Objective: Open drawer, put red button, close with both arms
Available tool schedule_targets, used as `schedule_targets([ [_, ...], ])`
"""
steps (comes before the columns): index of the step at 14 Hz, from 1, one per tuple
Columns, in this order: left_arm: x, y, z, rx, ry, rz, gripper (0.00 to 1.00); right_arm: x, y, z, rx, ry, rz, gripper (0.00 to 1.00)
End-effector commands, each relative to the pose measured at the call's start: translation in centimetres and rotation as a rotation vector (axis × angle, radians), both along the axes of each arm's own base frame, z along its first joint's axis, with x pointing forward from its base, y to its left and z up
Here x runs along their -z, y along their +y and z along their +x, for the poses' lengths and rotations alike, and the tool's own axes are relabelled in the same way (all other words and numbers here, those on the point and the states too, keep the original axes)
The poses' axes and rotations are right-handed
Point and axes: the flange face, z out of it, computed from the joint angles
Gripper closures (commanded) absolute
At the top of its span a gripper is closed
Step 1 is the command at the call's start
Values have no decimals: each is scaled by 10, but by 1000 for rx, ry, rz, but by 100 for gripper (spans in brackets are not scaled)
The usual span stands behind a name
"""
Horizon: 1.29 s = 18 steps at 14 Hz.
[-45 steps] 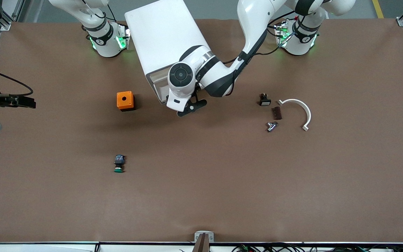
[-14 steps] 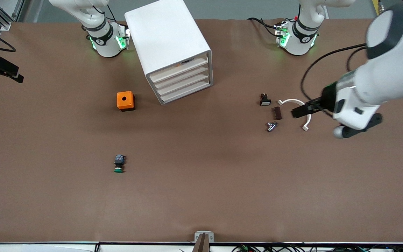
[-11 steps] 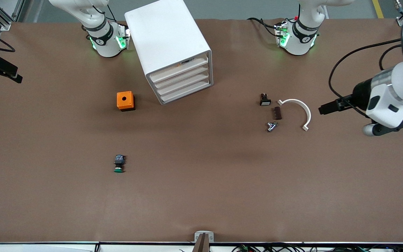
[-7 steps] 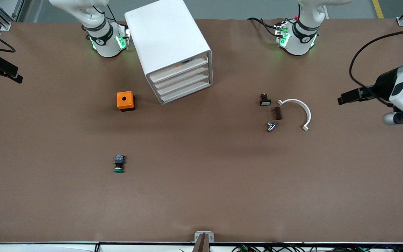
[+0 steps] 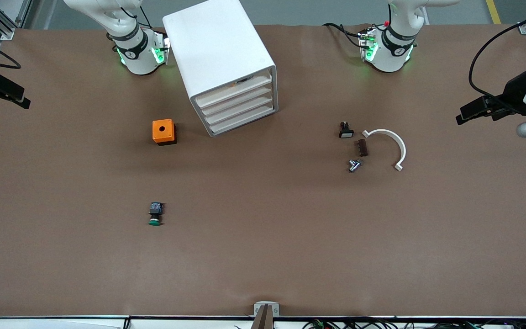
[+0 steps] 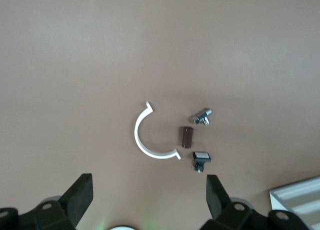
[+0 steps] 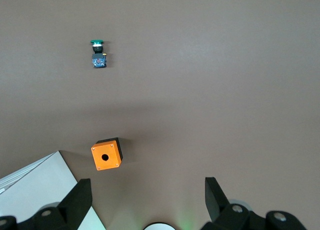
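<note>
The white drawer cabinet (image 5: 219, 50) stands between the two arm bases, and all of its drawers (image 5: 239, 103) are pushed in. The red button is hidden; no view shows it. My left gripper (image 5: 474, 111) (image 6: 150, 195) hangs open and empty high over the table near the white curved clamp. My right gripper (image 5: 3, 91) (image 7: 147, 195) hangs open and empty high over the table near the orange box. Both are well away from the cabinet.
A green-capped button (image 5: 155, 214) (image 7: 98, 54) lies nearer the front camera than the orange box with a hole (image 5: 164, 131) (image 7: 106, 154). Toward the left arm's end lie a white curved clamp (image 5: 393, 144) (image 6: 145, 140), a brown piece (image 5: 361, 147), a metal fitting (image 5: 354, 165) and a small black switch (image 5: 345, 131).
The left arm has swung from in front of the cabinet out to the left arm's end of the table, uncovering the shut drawers. The right gripper has stayed put for the last second.
</note>
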Motion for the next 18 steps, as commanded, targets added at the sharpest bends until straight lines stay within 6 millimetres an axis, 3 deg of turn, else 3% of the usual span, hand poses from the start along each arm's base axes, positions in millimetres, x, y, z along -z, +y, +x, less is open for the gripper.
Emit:
schedule_targets([
  [1, -35, 4, -7, 10, -87, 33, 0, -2, 0, -10, -4, 7, 1, 0],
  [4, -54, 4, -6, 5, -119, 34, 0, 0, 1, -11, -3, 16, 8, 0],
  [18, -53, -1, -10, 26, -51, 58, 0, 0, -3, -11, 18, 9, 7, 0],
])
